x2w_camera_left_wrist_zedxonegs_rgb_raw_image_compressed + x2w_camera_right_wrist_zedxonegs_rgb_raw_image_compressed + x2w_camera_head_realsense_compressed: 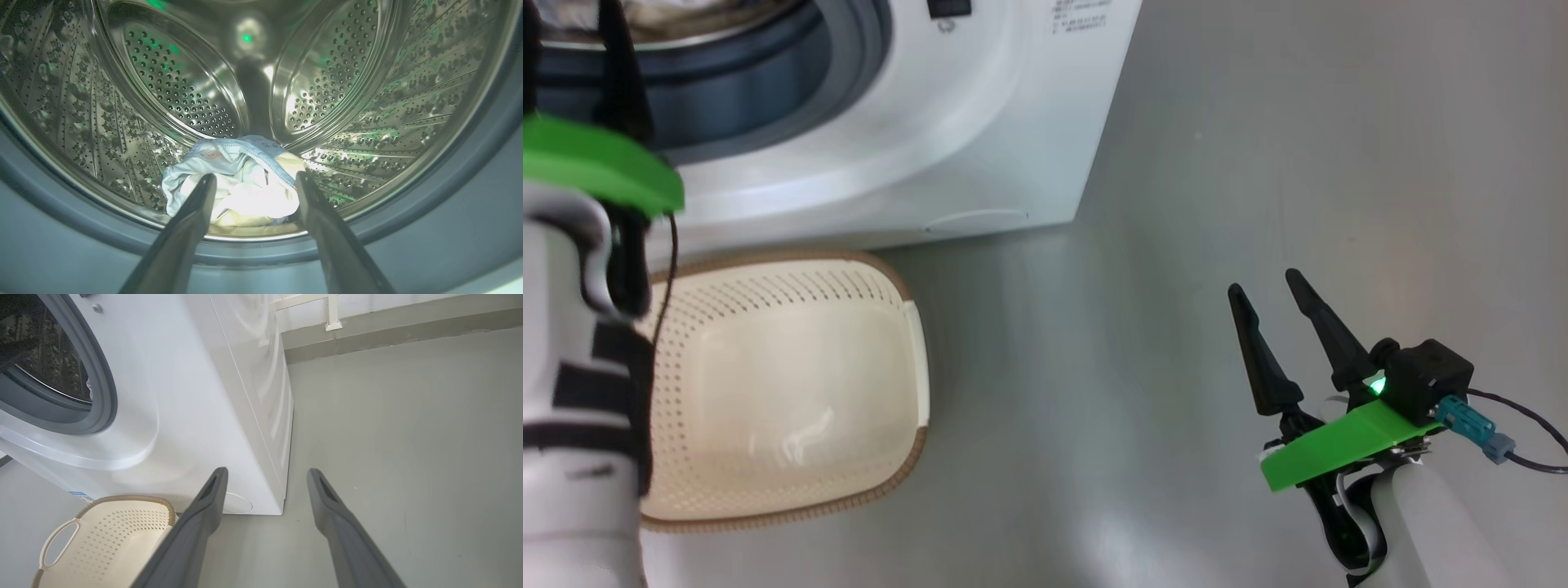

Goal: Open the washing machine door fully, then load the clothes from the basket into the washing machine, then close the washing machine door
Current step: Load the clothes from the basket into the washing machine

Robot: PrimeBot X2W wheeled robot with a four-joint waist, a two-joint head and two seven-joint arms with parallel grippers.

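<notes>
The white washing machine (980, 122) stands at the top of the head view with its opening uncovered; the washing machine door is out of view. My left arm (572, 457) reaches up into the opening. Inside the steel drum (175, 81), my left gripper (255, 177) stands open just above the clothes (229, 163), a light blue and cream bundle on the drum floor, with nothing between its fingers. The cream basket (792, 257) sits on the floor in front of the machine and holds nothing. My right gripper (1263, 282) hangs open over bare floor, to the right of the basket.
The grey-blue gasket (61, 228) rings the drum mouth close around my left fingers. In the right wrist view the washing machine (184, 396) and the basket (122, 522) lie to the left, grey floor (408, 437) stretches right, and a wall base (388, 330) runs behind.
</notes>
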